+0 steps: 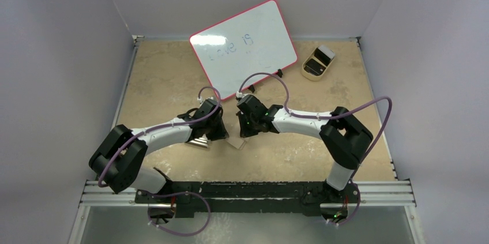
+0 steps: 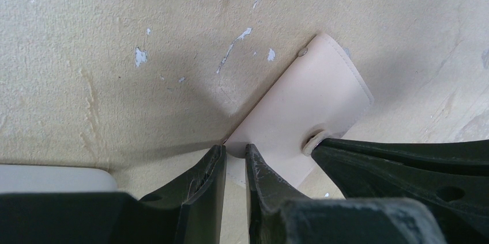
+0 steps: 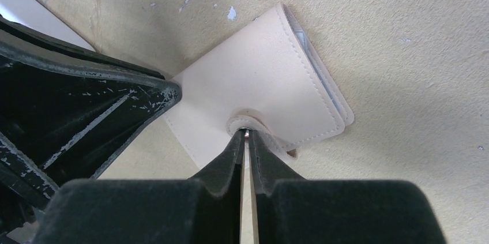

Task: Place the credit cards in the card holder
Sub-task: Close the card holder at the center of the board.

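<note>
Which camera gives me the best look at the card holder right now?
Right wrist: the card holder appears large and closed, with its stitched edges clear. The left wrist view shows only part of it, and the top view shows just a tiny tan sliver.

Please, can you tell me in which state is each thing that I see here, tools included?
Beige leather bifold wallet: folded shut, held by both tools.
Left tool: shut on the wallet's corner.
Right tool: shut on the wallet's snap tab.
Pale grey flat plastic card: lying flat, outside the wallet.
Red-edged whiteboard: faint writing on it.
Tan oval tray: holds a silver-white block.
</note>
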You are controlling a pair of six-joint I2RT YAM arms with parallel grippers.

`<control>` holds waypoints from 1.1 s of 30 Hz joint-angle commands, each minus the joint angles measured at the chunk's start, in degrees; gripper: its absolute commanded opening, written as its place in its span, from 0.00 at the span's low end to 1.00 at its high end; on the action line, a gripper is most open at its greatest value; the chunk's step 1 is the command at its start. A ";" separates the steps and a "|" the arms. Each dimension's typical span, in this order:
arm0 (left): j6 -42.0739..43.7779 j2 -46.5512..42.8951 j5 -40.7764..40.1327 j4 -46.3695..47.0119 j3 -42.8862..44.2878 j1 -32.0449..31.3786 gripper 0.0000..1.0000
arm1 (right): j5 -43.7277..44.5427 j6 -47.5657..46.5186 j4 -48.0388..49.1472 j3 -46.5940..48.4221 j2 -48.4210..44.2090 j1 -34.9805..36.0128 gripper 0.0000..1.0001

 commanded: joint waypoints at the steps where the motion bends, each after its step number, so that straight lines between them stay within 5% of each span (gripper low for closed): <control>1: -0.57 -0.50 -0.63 1.61 -0.31 -0.53 0.18 | 3.59 0.30 -3.48 1.53 2.10 0.49 0.08; 24: -1.71 -1.87 1.20 4.50 -2.08 -1.07 0.18 | 2.12 -1.74 -12.54 7.11 17.25 0.37 0.11; 33: -1.27 -5.60 2.33 4.16 -0.16 -1.06 0.22 | 9.68 -5.34 -14.73 10.44 7.82 -3.35 0.17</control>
